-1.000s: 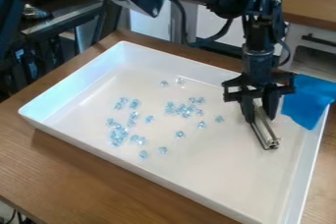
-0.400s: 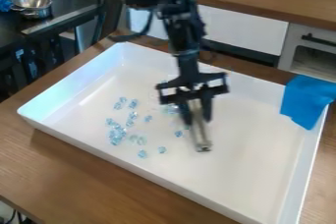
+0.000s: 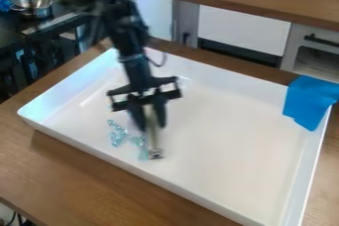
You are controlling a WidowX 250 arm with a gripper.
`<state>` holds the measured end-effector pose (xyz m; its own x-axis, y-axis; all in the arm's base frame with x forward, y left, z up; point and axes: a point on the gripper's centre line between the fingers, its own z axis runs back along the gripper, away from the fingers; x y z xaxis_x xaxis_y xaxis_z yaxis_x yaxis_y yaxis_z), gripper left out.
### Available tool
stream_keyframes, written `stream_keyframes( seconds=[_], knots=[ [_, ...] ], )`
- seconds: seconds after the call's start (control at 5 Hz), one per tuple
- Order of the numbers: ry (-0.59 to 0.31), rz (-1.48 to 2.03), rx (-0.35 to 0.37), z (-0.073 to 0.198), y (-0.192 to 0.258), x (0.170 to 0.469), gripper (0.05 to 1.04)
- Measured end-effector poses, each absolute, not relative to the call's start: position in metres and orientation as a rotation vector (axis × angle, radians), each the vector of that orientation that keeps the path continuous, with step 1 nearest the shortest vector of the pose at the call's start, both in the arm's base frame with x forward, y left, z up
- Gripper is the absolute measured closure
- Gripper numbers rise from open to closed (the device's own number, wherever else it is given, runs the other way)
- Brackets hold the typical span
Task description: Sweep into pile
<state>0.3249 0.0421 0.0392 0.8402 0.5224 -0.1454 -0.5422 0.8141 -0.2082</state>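
Observation:
My gripper [image 3: 149,121] hangs over the left half of the white tray [image 3: 245,141], shut on a pale metallic bar-like tool [image 3: 153,138] that slants down to the tray floor. Just left of the tool lie small light-blue clear pieces [image 3: 117,135], bunched close together. A few more pieces [image 3: 141,145] lie right beside the tool's left side. The gripper and tool hide part of the tray floor, so I cannot tell how many pieces lie behind them.
A blue cloth [image 3: 310,102] drapes over the tray's right back corner. The tray stands on a wooden table [image 3: 79,170] with raised white walls around it. A metal pot [image 3: 31,6] sits on a dark surface at the upper left.
My gripper has swept from the tray's right side to its left half, carrying the tool. The scattered pieces in the middle have moved left or are hidden behind the gripper.

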Motion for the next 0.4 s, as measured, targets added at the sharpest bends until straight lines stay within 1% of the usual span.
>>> stream_keyframes(
  seconds=[0.2, 0.4],
  knots=[
    [0.061, 0.573, -0.25, 0.037, 0.07, 0.306, 0.71],
    [0.027, 0.602, -0.218, 0.037, 0.099, 0.294, 0.711]
  ],
)
